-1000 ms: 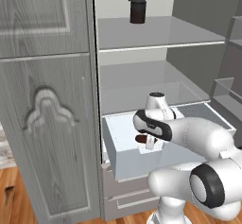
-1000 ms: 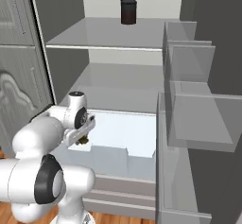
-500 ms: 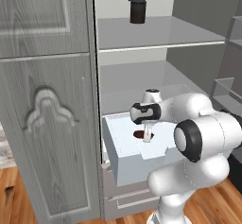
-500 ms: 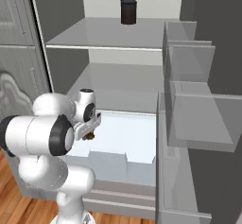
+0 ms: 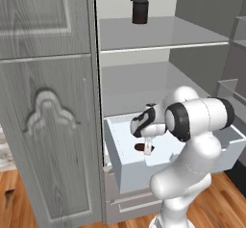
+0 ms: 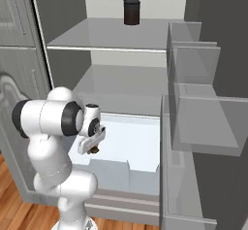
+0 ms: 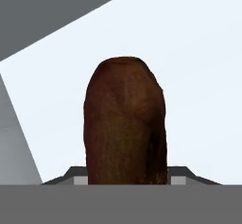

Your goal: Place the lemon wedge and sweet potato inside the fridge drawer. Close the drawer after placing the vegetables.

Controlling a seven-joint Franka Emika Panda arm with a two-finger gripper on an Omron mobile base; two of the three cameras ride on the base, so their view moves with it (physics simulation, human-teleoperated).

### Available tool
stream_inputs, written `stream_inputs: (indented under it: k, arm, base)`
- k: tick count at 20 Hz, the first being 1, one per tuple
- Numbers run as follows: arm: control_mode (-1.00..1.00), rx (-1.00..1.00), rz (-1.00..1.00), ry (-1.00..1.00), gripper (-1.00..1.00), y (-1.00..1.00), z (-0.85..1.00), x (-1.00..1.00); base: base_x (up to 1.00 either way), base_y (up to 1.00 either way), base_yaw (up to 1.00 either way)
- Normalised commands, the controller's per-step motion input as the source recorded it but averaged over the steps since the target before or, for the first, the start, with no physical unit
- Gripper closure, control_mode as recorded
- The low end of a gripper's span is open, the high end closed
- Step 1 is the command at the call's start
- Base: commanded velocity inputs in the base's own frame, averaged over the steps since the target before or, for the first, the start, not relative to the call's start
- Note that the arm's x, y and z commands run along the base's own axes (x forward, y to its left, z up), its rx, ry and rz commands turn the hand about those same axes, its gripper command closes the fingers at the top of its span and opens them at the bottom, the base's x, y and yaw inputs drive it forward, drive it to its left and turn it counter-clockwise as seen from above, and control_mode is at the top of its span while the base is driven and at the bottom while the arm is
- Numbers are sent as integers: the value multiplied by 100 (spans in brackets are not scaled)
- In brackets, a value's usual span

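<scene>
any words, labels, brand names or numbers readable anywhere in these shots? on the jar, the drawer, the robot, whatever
None can be read.
The dark jar on the upper shelf: no label or lettering shows.
The fridge drawer: plain pale walls, no markings.
The sweet potato, close in the hand view: bare brown skin, no sticker.
The gripper and white arm: no logo or number visible.
The grey cabinet door: carved ornament only, no text.

The fridge drawer (image 5: 127, 167) stands pulled out below two shelves; a jar (image 5: 139, 9) sits on the upper shelf (image 5: 158, 37). The gripper (image 5: 147, 147) hangs over the drawer's left front corner with the sweet potato (image 5: 142, 147) between its fingers, inside the drawer
</scene>
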Motion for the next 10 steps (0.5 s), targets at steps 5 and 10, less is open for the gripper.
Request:
stream_inputs:
  k: [5, 10]
  arm:
    - [-100, 0, 0, 0, 100, 0, -53, 0]
    - [-100, 0, 0, 0, 100, 0, -46, 0]
  base:
    - [0, 0, 0]
    - [0, 0, 0]
